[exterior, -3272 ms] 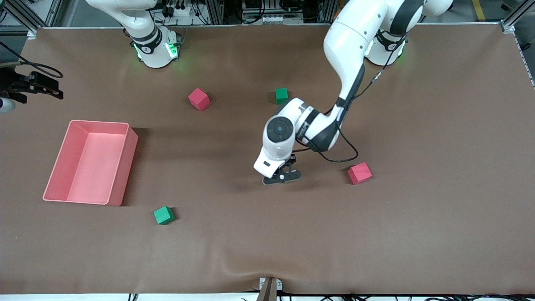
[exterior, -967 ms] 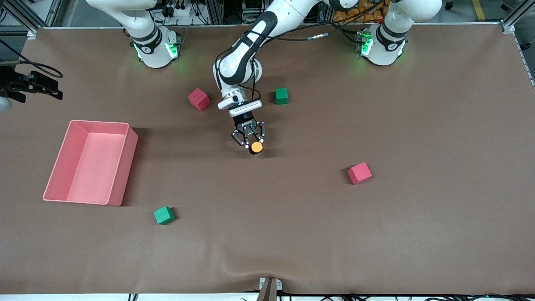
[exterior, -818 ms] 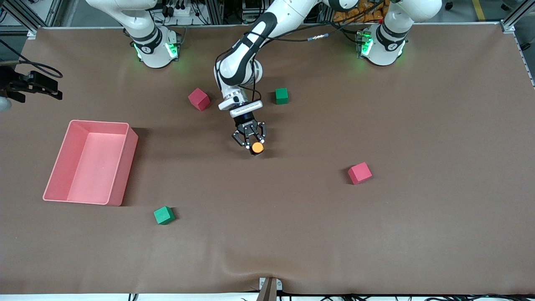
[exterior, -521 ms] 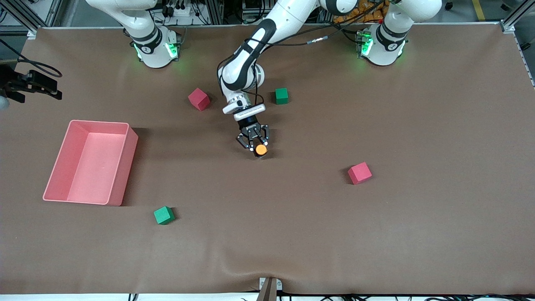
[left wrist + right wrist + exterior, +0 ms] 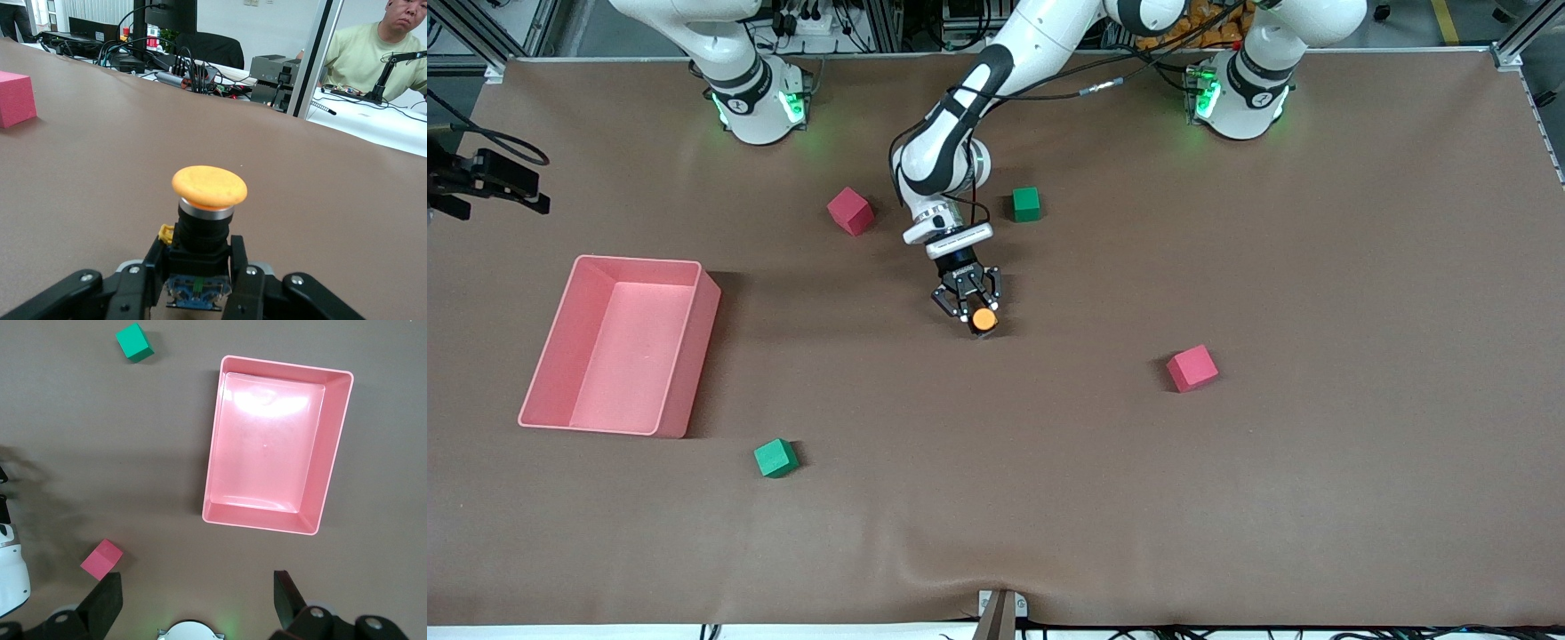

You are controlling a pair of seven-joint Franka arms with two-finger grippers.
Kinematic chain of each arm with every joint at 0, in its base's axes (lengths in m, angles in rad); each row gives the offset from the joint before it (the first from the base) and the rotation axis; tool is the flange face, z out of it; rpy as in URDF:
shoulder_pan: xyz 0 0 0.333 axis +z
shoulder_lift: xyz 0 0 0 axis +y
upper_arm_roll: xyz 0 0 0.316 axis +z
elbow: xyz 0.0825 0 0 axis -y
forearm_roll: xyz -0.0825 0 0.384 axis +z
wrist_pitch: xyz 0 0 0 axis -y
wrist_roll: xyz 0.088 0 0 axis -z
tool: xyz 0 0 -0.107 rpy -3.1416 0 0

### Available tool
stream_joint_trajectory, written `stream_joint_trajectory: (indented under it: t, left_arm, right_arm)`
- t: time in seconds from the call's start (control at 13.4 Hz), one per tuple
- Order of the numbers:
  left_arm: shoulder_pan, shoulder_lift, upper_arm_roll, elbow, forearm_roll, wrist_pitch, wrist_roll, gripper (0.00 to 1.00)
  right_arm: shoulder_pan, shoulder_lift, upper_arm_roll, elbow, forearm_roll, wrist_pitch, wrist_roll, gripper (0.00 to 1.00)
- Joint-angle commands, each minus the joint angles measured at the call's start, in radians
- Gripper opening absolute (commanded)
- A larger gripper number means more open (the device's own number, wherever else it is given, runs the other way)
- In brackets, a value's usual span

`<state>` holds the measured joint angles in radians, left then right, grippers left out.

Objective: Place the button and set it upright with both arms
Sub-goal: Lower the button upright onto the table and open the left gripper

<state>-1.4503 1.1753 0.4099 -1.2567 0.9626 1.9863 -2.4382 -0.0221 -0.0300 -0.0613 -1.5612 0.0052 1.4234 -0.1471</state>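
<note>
So the left gripper (image 5: 971, 307) is clamped on the black body of the button (image 5: 984, 319), low over the middle of the brown table (image 5: 1227, 498), and the left arm (image 5: 996, 80) reaches in from its base to get there. In the left wrist view the button (image 5: 208, 200) sits upright between the fingers (image 5: 150, 277), orange cap on top, with a small yellow tab on the side of its body. I can't tell whether its underside is touching the table. The right gripper (image 5: 193, 597) is wide open with nothing in it, waiting up high over the pink bin (image 5: 273, 443) at the right arm's end of the table. Around the button: a red cube (image 5: 849, 211) and a green cube (image 5: 1026, 204) lie farther from the front camera, toward the bases. Another red cube (image 5: 1192, 368) lies toward the left arm's end. Another green cube (image 5: 775, 458) lies nearer the front camera, just beside the bin's near corner (image 5: 667, 427).
</note>
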Motion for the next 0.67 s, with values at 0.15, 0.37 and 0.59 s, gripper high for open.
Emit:
stream_joint_trajectory:
  t: [0.15,0.37,0.59]
  left_arm:
    - [-0.01,0.027,0.004,0.019,0.034,-0.015,-0.021,0.02]
    - [-0.01,0.029,0.004,0.019,0.034,-0.014,-0.021,0.02]
    - [-0.01,0.029,0.003,0.019,0.034,-0.014,-0.021,0.03]
  right_arm:
    - [-0.01,0.013,0.009,0.024,0.021,-0.001,0.011,1.0]
    - [-0.01,0.013,0.011,0.024,0.021,-0.005,0.011,1.0]
    - [-0.009,0.013,0.012,0.023,0.019,-0.008,0.011,1.0]
